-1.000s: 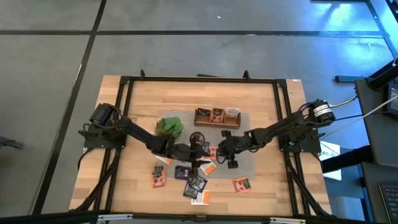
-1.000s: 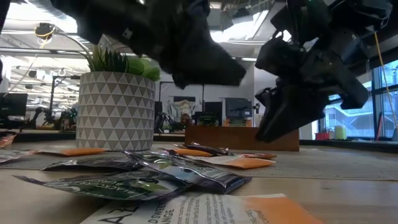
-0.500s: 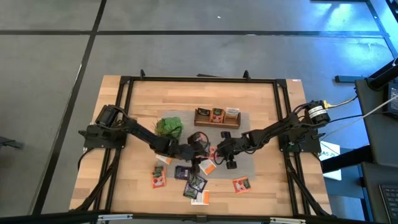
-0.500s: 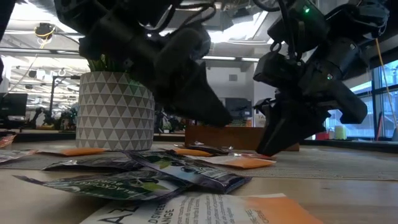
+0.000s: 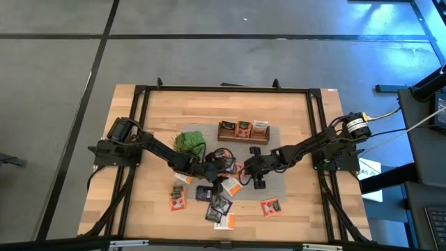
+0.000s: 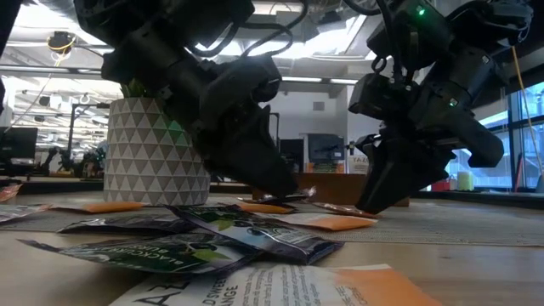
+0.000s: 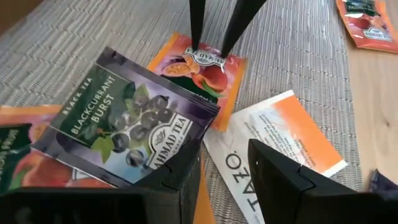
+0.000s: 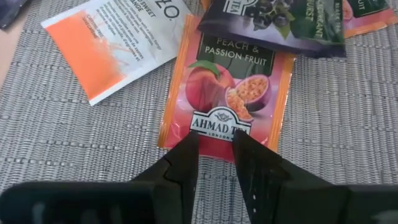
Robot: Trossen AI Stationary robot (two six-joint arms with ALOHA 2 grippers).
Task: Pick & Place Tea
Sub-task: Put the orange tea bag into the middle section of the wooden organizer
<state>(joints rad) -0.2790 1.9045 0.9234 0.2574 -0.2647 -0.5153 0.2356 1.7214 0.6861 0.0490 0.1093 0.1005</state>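
Note:
Several tea sachets lie flat on the grey mat (image 5: 277,180) and the wood around it. My left gripper (image 7: 224,152) hangs open low over a purple blackcurrant sachet (image 7: 134,124) and a white-and-orange sachet (image 7: 280,140). The purple one partly covers a peach sachet (image 8: 227,93). My right gripper (image 8: 216,138) slants down at that peach sachet's edge. Its fingers are a narrow gap apart. In the high view the two grippers face each other at mid-table, left (image 5: 224,169) and right (image 5: 244,169). My left gripper has one finger (image 7: 183,177) at the blackcurrant sachet's corner (image 7: 166,163); whether it touches I cannot tell. My right gripper's fingertips (image 7: 194,37) stand at the peach sachet's edge by its brand label (image 8: 214,124), slanting down from the table's right. Whether they touch I cannot tell. The sachet lies flat on the mat.
A wooden box (image 5: 243,130) with sachets in its compartments stands at the mat's far edge. A potted plant (image 5: 189,142) stands just behind the left gripper. More sachets lie on the wood toward the near edge (image 5: 178,202), (image 5: 270,207).
My left gripper has come down toward the sachets, rolling and tipping as it sank, and now hangs just above them. The sachets have not moved.

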